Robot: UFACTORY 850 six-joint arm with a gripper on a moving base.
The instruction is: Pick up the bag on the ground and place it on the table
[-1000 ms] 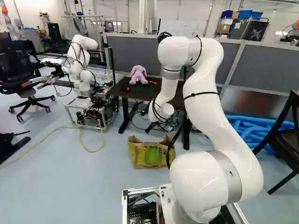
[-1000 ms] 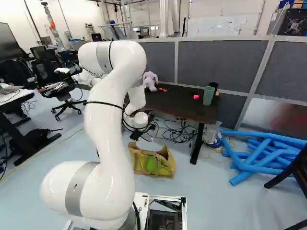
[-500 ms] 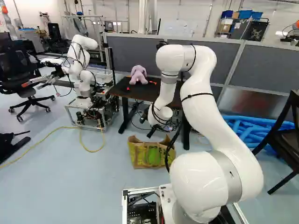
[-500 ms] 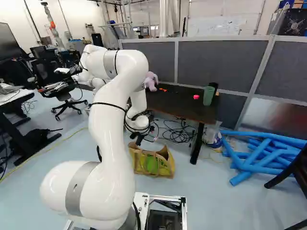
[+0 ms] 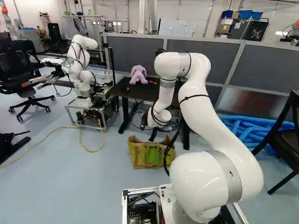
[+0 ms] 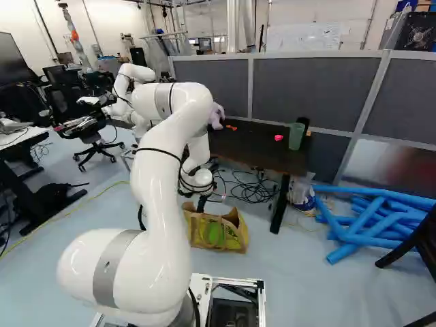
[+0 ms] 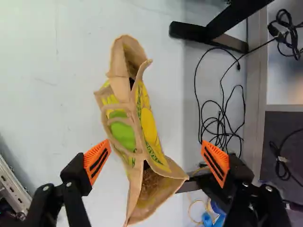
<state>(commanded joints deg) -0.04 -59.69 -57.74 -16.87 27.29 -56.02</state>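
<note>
The gripper [image 5: 153, 134] hangs low in the left base view, pointing down just above the back rim of the yellow-and-brown bag [image 5: 150, 156]. That bag stands on the floor with its top loosely open. In the wrist view the gripper [image 7: 156, 147] is wide open; the bag [image 7: 124, 130] lies below and ahead of it, its handles showing, with nothing gripped. Behind the bag is the dark-topped table [image 6: 255, 144].
On the table are a purple plush toy [image 5: 138, 74], a green cup [image 6: 296, 135] and small red items. Cables [image 7: 218, 123] lie on the floor beneath it. Blue tubes [image 6: 368, 225] are piled at its right. Another robot [image 5: 84, 79] stands to the left.
My arm has come down, its elbow sinking steadily, and the gripper has moved lower and closer over the bag. Base and bag have kept their places.
</note>
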